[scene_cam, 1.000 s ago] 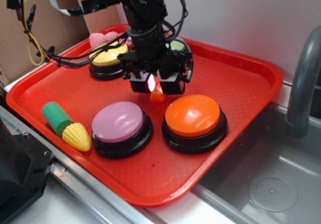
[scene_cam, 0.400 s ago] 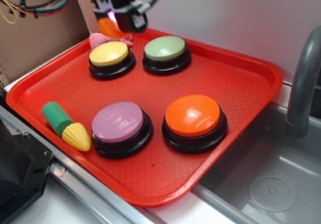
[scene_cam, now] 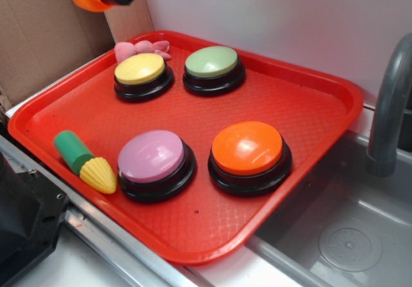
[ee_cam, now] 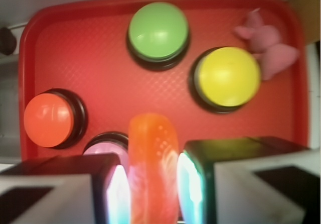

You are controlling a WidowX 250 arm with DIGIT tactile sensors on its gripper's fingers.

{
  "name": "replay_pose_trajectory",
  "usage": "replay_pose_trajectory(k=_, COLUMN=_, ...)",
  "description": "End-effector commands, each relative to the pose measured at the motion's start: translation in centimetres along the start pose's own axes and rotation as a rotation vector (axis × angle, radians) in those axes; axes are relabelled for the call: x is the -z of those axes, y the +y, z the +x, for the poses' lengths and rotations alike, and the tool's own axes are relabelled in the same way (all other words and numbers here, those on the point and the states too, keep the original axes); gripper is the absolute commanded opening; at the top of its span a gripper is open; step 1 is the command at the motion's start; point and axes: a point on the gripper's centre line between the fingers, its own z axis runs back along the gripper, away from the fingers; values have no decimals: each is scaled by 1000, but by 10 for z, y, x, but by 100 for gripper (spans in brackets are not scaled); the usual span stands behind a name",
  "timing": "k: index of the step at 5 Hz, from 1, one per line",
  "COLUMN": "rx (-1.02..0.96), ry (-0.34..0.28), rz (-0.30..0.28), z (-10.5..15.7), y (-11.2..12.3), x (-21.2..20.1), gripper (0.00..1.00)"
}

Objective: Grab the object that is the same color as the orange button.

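High above the red plastic tray [scene_cam: 309, 81], my gripper [ee_cam: 153, 184] pinches the small glossy orange crescent slice [ee_cam: 153, 169] (edge-on, between both pads), so any slackening could drop it among the tray's domed buttons.

We see a plain white wall [scene_cam: 290, 23] rising behind the far edge of the red tray [scene_cam: 309, 100], evenly lit with no hard shadows. At the far left corner, brown cardboard [scene_cam: 38, 49] stands upright against the wall. To the right, a stainless steel sink basin [scene_cam: 347, 235] sits lower than the tray, its round drain [scene_cam: 351, 248] visible near the bottom. A grey faucet neck [scene_cam: 389, 107] curves up at the right edge. Along the near edge runs a metal rail [scene_cam: 109, 242], with something dark [scene_cam: 22, 235] at the lower left corner.
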Motion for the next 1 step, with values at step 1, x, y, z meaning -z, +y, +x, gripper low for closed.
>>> replay_pose_trajectory(k=1, rx=-195, ry=-125, rz=141, z=-7, y=17, x=-28, gripper=0)
